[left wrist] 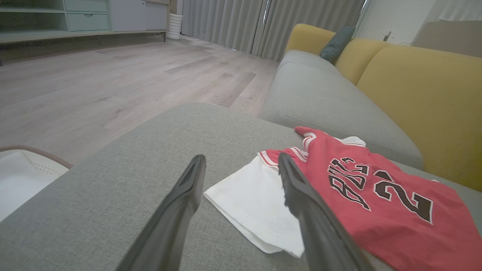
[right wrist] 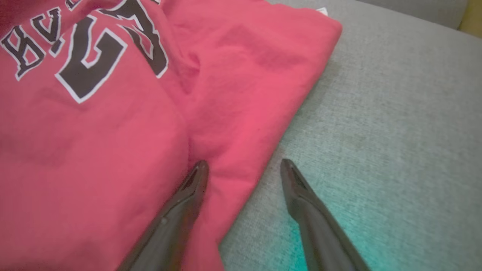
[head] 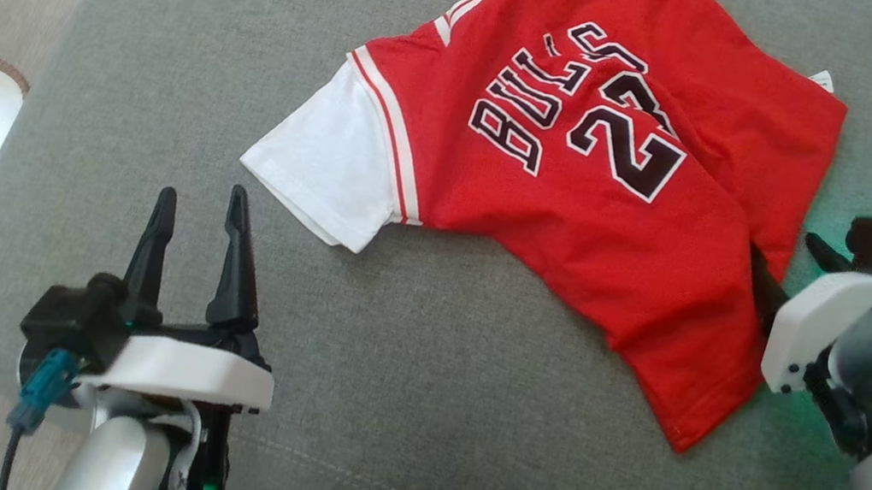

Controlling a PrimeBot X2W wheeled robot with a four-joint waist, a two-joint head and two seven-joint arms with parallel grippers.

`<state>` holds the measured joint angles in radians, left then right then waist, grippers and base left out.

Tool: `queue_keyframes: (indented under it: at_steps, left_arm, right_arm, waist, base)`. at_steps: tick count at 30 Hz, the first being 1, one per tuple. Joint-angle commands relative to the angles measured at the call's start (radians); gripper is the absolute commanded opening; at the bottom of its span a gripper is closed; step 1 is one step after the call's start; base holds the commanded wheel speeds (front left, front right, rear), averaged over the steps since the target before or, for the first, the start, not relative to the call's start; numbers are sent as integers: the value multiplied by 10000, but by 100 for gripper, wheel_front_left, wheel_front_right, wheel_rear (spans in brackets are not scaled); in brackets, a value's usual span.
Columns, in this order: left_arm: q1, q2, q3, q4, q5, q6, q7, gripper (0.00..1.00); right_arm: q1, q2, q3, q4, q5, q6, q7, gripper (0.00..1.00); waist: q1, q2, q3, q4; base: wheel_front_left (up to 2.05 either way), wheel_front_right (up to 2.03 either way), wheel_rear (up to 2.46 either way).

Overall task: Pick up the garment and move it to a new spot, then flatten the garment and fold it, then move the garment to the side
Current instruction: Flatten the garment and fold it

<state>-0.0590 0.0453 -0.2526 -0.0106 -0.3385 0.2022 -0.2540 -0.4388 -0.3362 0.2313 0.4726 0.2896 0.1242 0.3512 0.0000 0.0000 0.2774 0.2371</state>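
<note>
We see our right gripper (right wrist: 244, 162) with its two fingers wide apart. One finger is over the red jersey (right wrist: 113, 143). The other is over the grey cushion (right wrist: 376, 131). The jersey's edge runs between them.

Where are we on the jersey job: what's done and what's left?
Done, apparently: the jersey lies free on the grey cushion. In hand: flattening; it is creased across the number, with the left gripper near the white sleeve and the right gripper at the opposite edge, jaws open. Left: fold it, move it aside.
</note>
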Motion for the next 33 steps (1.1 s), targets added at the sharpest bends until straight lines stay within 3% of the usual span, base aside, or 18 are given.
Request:
queue_keyframes:
  at_steps: [1,2,3,4,10,18,25,32,33]
  left_arm:
    - [-47,49,244,-379,-69,38,-78,100]
    - [-51,49,233,-386,-74,45,-78,100]
    - [-57,49,221,-397,-80,57,-78,100]
    - [-63,49,208,-413,-87,72,-78,100]
    - [-167,49,161,-621,-118,112,-78,100]
    - [-388,49,-142,-990,-192,83,-78,100]
    - [-679,49,-500,-1153,-238,78,-78,100]
    - [-919,49,-777,-1178,-353,105,-78,100]
    - [-937,49,-795,-1175,-359,120,-78,100]
  right_arm:
    - [-186,-183,323,-189,149,65,137,64]
    - [-232,-265,465,-162,258,65,262,41]
    - [-287,-351,579,-133,342,65,361,28]
    - [-355,-447,685,-108,400,65,426,0]
    - [-999,-1358,814,-7,138,65,364,0]
    - [-2398,-2786,-130,73,-1173,65,206,0]
    - [-3918,-2862,-585,718,-2525,65,-128,0]
    - [-4688,-2484,-1006,2048,-3518,65,-630,0]
    - [-4739,-2387,-1140,2185,-3640,65,-810,45]
  waist:
    - [0,0,10,18]
    - [0,0,16,30]
    - [0,0,24,40]
    - [0,0,33,50]
    - [0,0,138,59]
    - [0,0,453,-15]
    - [0,0,832,167]
    - [0,0,1003,441]
    - [0,0,1007,438]
  base:
    - [0,0,0]
    - [0,0,0]
    - [0,0,0]
    - [0,0,0]
    - [0,0,0]
    - [0,0,0]
    - [0,0,0]
    - [0,0,0]
    - [0,0,0]
